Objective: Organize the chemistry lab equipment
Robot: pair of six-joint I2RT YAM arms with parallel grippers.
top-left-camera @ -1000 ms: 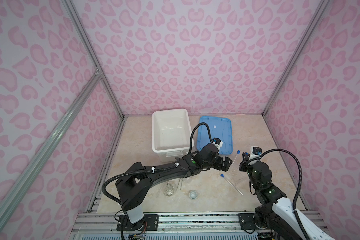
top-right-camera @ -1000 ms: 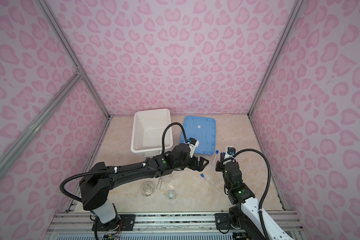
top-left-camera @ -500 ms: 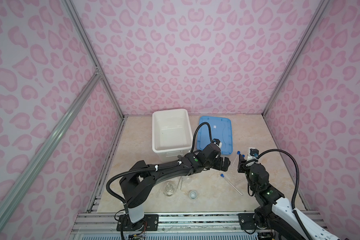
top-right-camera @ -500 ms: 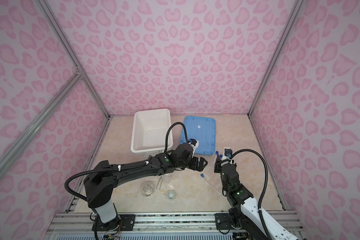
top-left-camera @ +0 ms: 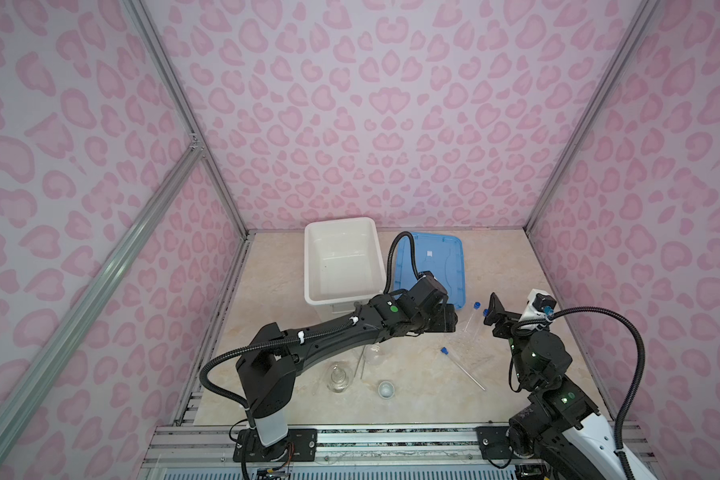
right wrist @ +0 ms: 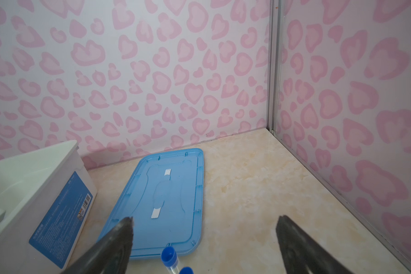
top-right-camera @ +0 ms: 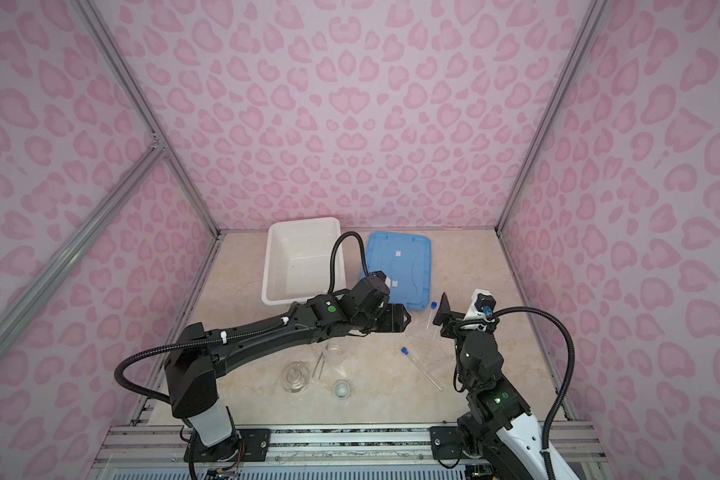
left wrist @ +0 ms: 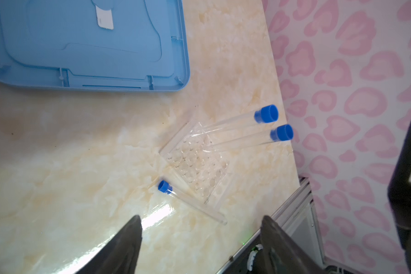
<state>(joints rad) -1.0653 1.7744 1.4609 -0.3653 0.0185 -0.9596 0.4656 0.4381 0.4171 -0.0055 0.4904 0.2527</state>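
Left fingers (left wrist: 126, 246) and right fingers (right wrist: 114, 244) are both spread wide, nothing pinched. Two blue-capped test tubes (left wrist: 233, 123) lean in the clear tube rack (left wrist: 197, 163); the third tube (left wrist: 193, 205) lies on the surface (left wrist: 57, 166) right beside it. Looks light, slick and breakable, so I'd pinch it mid-barrel, gently, not by the cap.

Bare beige tabletop (top-left-camera: 510, 270) lies open upper right in both top views. Blue-capped clear test tubes (top-left-camera: 476, 306) obstruct centre right.
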